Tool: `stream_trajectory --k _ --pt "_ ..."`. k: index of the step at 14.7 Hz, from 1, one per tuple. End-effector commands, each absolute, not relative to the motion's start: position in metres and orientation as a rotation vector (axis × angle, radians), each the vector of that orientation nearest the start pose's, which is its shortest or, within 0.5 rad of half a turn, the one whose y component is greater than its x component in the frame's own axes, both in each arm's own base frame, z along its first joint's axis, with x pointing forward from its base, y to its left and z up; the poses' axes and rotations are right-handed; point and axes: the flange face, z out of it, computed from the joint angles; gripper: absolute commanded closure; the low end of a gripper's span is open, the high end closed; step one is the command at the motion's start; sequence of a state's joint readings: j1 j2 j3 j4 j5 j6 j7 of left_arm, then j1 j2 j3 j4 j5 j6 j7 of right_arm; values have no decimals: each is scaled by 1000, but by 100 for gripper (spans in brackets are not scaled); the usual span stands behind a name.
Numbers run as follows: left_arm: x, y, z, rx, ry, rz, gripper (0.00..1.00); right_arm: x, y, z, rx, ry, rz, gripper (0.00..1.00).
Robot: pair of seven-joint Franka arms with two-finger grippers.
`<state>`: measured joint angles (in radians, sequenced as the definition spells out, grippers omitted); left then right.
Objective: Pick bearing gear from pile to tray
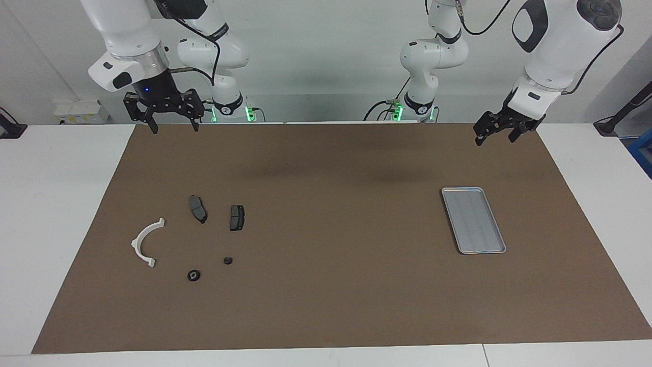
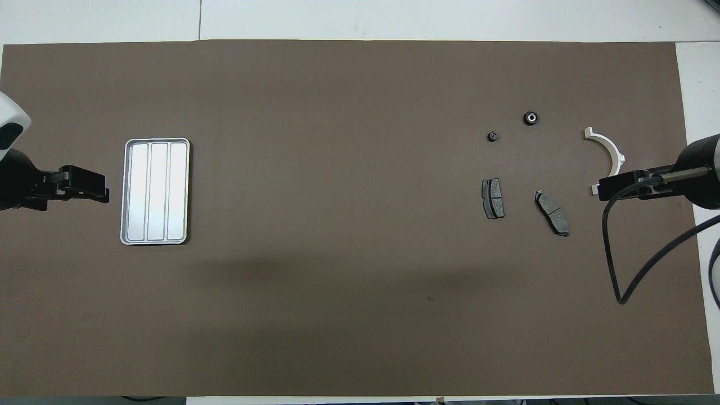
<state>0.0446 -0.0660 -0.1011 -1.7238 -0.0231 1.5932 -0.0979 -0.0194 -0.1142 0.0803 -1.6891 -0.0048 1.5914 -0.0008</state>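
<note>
The pile lies on the brown mat toward the right arm's end: a white plastic arc (image 1: pixel 145 242) (image 2: pixel 610 153), two dark grey brake pads (image 1: pixel 197 208) (image 1: pixel 237 217) (image 2: pixel 551 212) (image 2: pixel 493 198), and two small black round pieces (image 1: pixel 193 275) (image 1: pixel 228 261) (image 2: pixel 531 117) (image 2: pixel 493 136) farther from the robots. The silver ribbed tray (image 1: pixel 461 224) (image 2: pixel 156 140) lies empty toward the left arm's end. My right gripper (image 1: pixel 173 125) (image 2: pixel 604 188) hangs open and empty, raised beside the pile. My left gripper (image 1: pixel 495 137) (image 2: pixel 101 192) hangs open and empty, raised beside the tray.
The brown mat (image 1: pixel 326 204) covers most of the white table (image 1: pixel 61 204). A black cable (image 2: pixel 613 253) loops down from the right arm over the mat's end. Both arm bases stand at the table's robot edge.
</note>
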Motion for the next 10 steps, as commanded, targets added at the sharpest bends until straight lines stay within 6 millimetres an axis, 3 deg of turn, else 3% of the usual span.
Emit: stream_trajectory --k 1,10 --pt "526 -33 594 -3139 -64 112 0 517 30 636 -3134 -64 -33 0" --pt "526 -33 594 -3139 -64 112 0 512 30 644 -3136 -62 -59 0"
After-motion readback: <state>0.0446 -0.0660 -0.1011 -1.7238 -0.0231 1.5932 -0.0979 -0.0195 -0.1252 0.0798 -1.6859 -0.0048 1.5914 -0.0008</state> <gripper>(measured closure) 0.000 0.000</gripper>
